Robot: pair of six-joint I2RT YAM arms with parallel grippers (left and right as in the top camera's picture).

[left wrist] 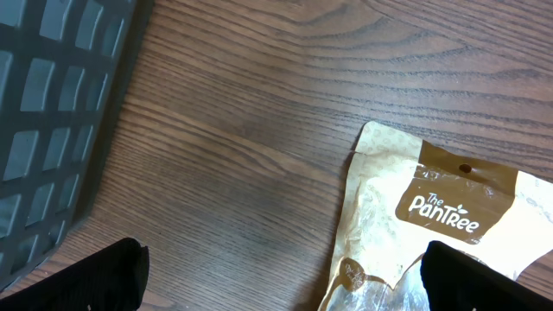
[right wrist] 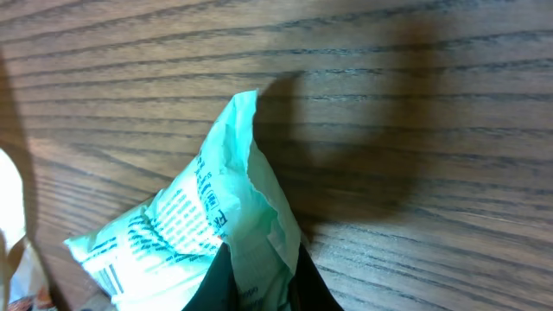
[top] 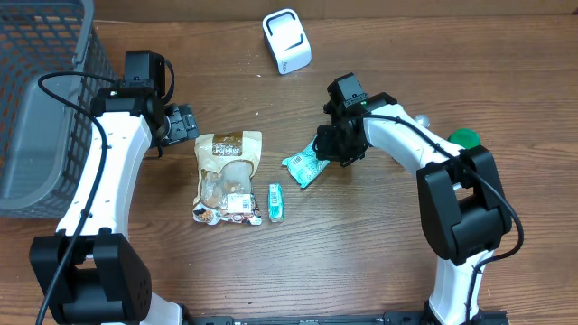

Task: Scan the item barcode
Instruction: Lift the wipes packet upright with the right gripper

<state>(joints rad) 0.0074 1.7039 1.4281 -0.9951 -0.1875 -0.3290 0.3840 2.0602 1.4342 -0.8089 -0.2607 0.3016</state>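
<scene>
A mint-green printed packet [top: 305, 166] lies on the wooden table right of centre, one end pinched up. My right gripper [top: 330, 149] is shut on that end. In the right wrist view the green packet [right wrist: 194, 220] bunches between the two dark fingers of the right gripper [right wrist: 259, 281], and a barcode shows at its lower left corner. The white scanner [top: 287, 40] stands at the back of the table. My left gripper [top: 185, 124] is open beside the top of a tan pouch [top: 228, 171]. The left gripper [left wrist: 281, 276] is wide apart and empty, with the pouch [left wrist: 432, 225] by its right finger.
A grey plastic basket [top: 41, 99] fills the far left, its wall [left wrist: 52, 104] close to my left gripper. A small green box [top: 276, 201] lies next to the pouch's lower right corner. A green round object [top: 466, 138] sits behind my right arm.
</scene>
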